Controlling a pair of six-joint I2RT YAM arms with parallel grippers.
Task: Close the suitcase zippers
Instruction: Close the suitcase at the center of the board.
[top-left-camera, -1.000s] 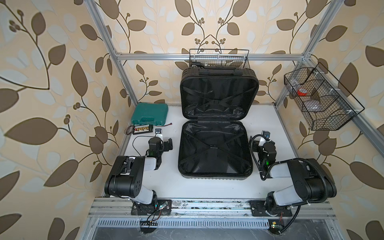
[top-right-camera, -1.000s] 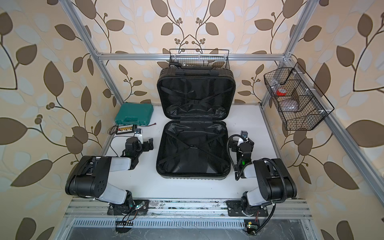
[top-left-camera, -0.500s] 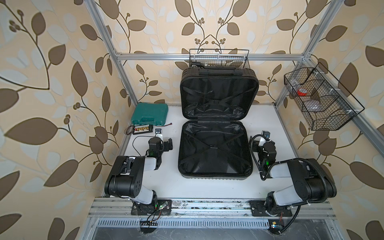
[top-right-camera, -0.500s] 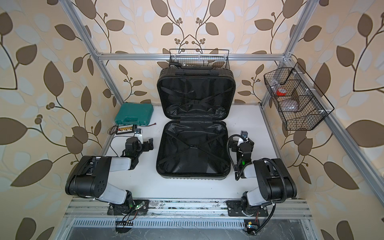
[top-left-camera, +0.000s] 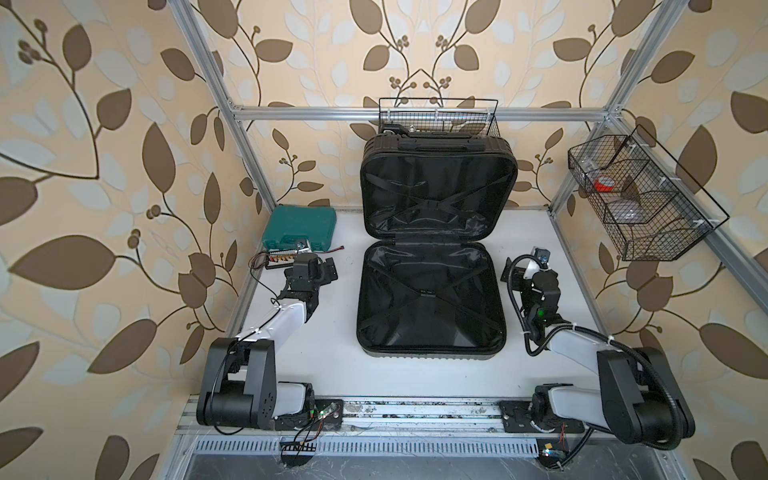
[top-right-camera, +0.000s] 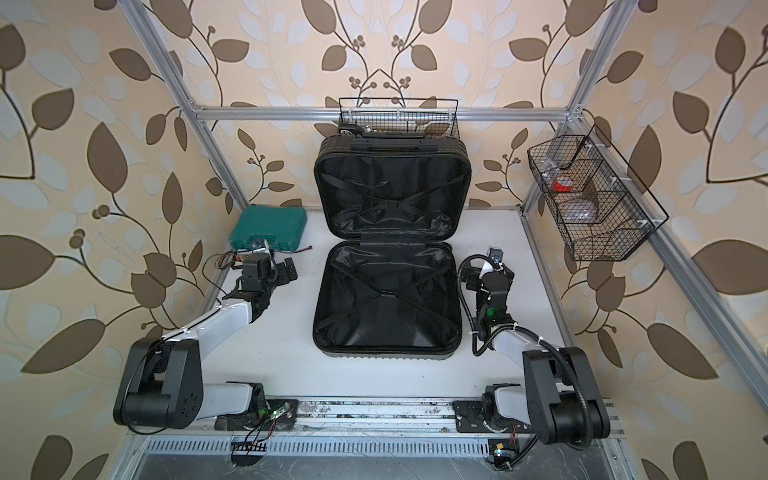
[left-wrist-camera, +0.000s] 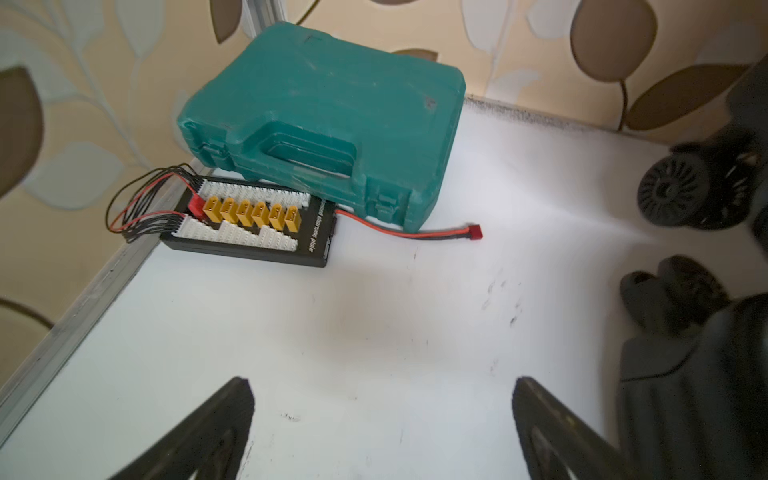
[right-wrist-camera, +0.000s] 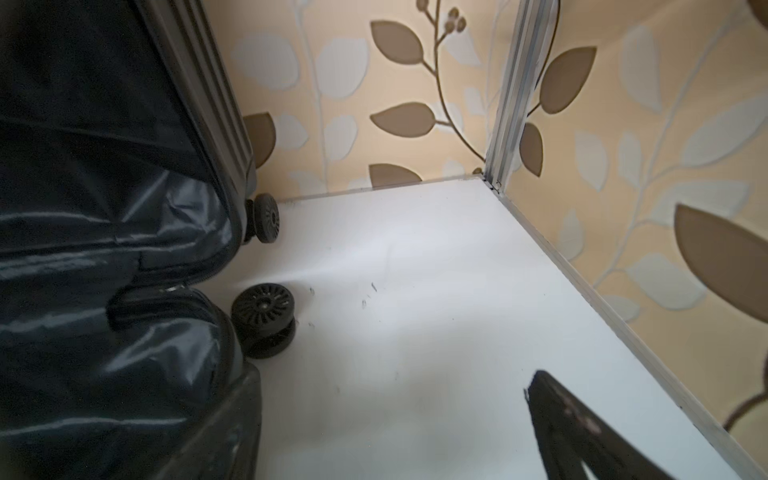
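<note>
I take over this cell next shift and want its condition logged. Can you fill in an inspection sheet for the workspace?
Surface: white table, lightly scuffed.
Job's things: suitcase open, empty, one half flat, the other standing upright by the back wall; zippers undone.
Clutter: green tool case and charging board in the back-left corner.
Grippers: left gripper and right gripper open, empty, flanking the suitcase.
Cables: charging board's red-black leads loose on table.
Surroundings: wire baskets on back and right walls; leaf wallpaper.
</note>
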